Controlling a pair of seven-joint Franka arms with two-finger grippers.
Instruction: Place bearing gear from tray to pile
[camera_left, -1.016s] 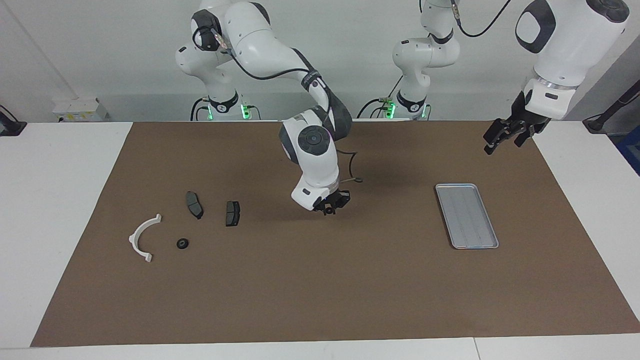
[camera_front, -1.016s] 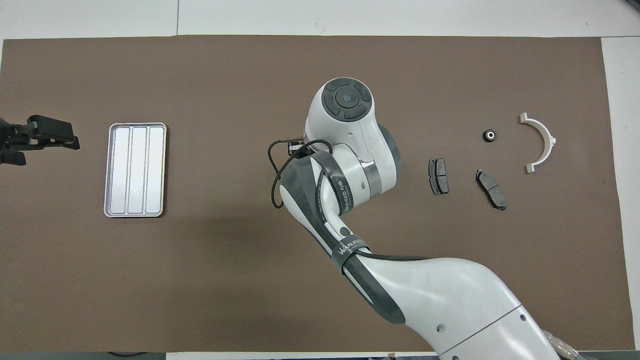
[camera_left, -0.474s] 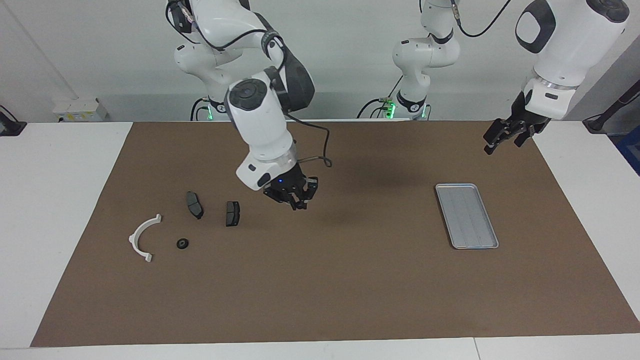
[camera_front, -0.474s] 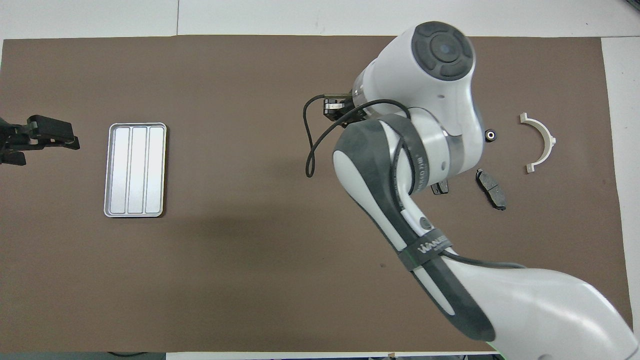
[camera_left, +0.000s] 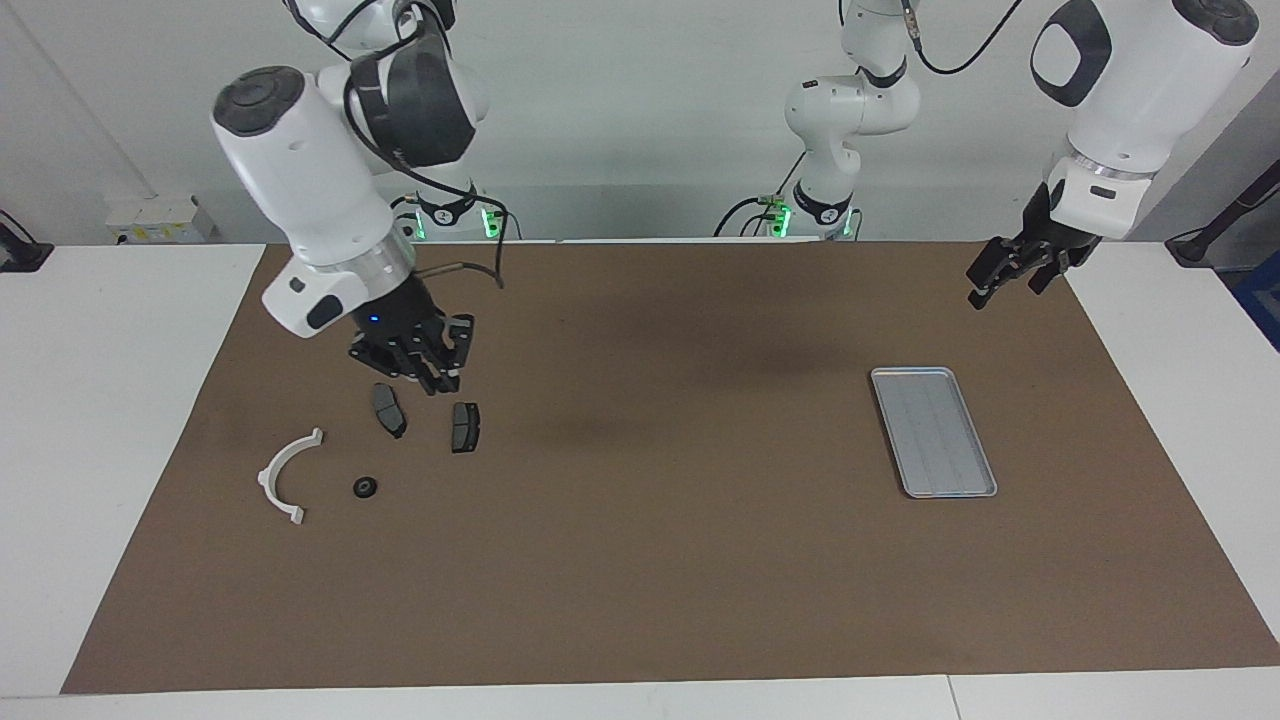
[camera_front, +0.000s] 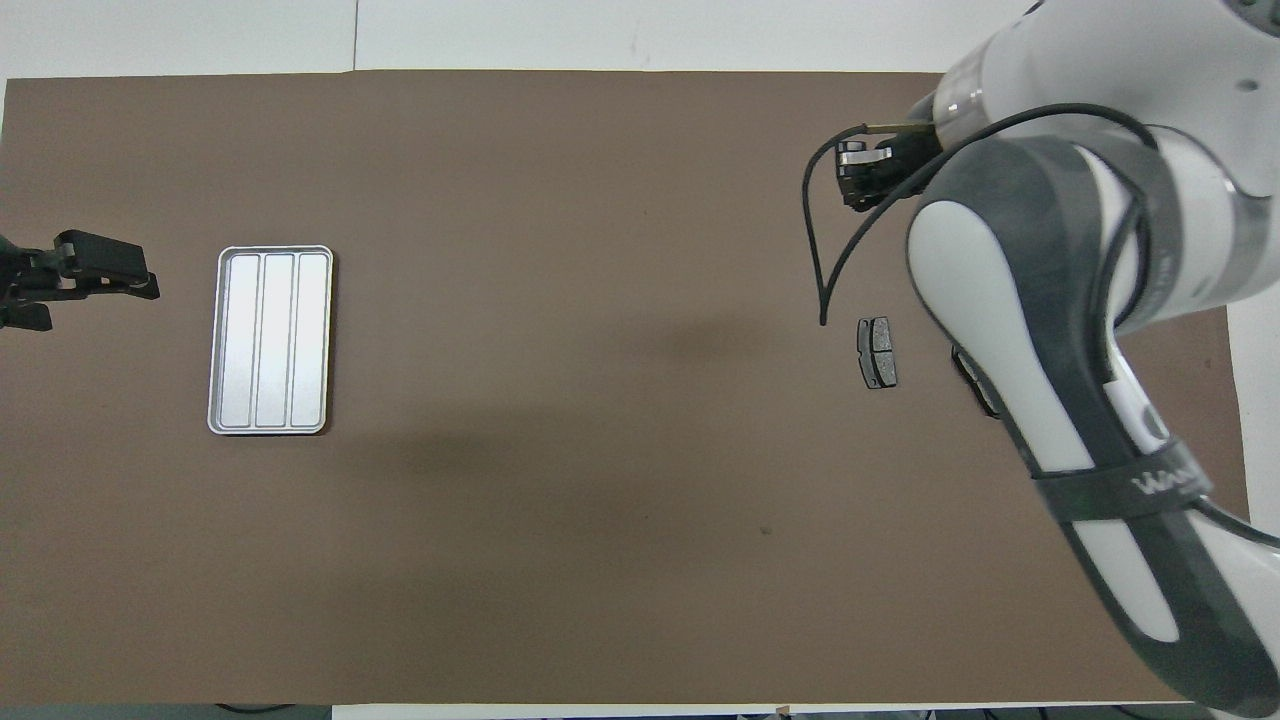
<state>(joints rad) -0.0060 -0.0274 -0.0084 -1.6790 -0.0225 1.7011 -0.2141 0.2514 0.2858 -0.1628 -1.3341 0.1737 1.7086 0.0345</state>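
Note:
The silver tray (camera_left: 882, 374) (camera_front: 270, 249) lies toward the left arm's end of the table with nothing in it. The pile sits toward the right arm's end: a white half-ring bracket (camera_left: 285, 472), two dark brake pads (camera_left: 388, 410) (camera_left: 465, 427) and a small black bearing gear (camera_left: 365, 487) beside the bracket. My right gripper (camera_left: 440, 378) (camera_front: 860, 175) hangs shut high over the mat near the two pads. Whether anything sits between its tips does not show. In the overhead view the right arm hides the bracket and the gear; one pad (camera_front: 877, 352) shows whole, the other in part. My left gripper (camera_left: 1005, 285) (camera_front: 90, 285) waits open beside the tray.
A brown mat (camera_left: 640, 580) covers most of the white table. A black cable (camera_front: 825, 260) loops from the right wrist.
The right arm has swung from the middle of the table toward the pile and risen, its gripper still shut. The left arm, tray and pile parts have not moved.

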